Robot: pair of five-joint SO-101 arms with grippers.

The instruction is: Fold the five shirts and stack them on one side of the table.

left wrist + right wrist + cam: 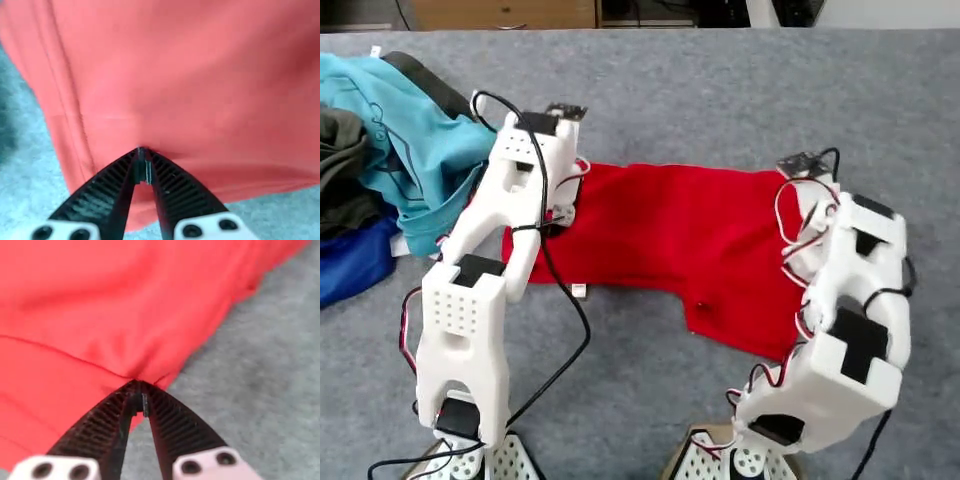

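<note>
Closest to you, your left tool [141, 152] has its ribbed black jaws pressed together on a pucker of the red fabric shirt [680, 230], close to its stitched edge. Your right tool [138, 389] is likewise closed, nipping a pinch of the same cloth at the opposite end, right where it meets the grey felt-like bench [720, 90]. Both grips sit at the garment's ends, a hold I'd judge is meant to let you lift and carry the cloth over in one even fold rather than drag one side. The shirt lies spread across the middle of the bench between the two arms, its nearer edge uneven. Farther off, at the left edge, the unfolded pile — a teal printed shirt [400, 140] draped beside a dark grey garment [345, 170], with a royal-blue garment [355, 260] just nearer the arms — is heaped aside, likely so the folding area is free.
</note>
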